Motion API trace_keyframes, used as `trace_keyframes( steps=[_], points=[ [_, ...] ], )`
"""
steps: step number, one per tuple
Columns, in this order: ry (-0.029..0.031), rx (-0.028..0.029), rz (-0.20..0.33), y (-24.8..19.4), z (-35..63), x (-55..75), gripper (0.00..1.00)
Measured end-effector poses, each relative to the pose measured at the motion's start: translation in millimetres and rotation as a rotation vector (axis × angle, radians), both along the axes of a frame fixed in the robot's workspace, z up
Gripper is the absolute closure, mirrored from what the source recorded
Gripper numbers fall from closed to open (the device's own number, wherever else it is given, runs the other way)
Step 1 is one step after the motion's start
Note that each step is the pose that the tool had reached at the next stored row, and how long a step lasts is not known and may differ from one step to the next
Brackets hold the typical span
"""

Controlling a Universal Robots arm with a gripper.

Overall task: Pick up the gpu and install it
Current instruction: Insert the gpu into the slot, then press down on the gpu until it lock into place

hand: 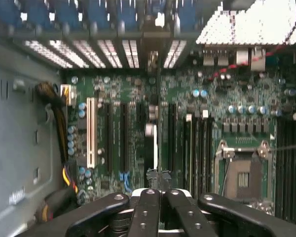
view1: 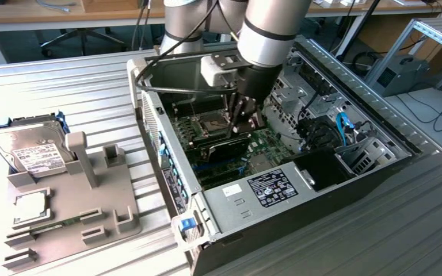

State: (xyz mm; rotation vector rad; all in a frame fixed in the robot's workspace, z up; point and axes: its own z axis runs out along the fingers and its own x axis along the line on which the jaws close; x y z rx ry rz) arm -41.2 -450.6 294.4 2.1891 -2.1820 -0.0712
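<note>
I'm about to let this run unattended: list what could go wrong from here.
1. The tool is shut on the gpu, seen edge-on over the motherboard slots. If it is tilted, its edge may miss the slot.
2. The yellow and black cable bundle lies near the slots and could snag.
3. The arm works deep inside the computer case, so its black hose might catch the case wall.

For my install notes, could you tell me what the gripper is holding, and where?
The gripper is shut on the gpu, pinching its upper edge.
</note>
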Motion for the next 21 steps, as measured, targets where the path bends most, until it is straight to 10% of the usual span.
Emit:
trace_keyframes(
  steps=[4, 21],
  points=[
    [0.0121, -0.0001, 0.0, 0.0, 0.0, 13.6, 0.89],
    [0.0128, -0.0002, 0.0, 0.0, -0.7, -0.6, 0.89]
  ],
)
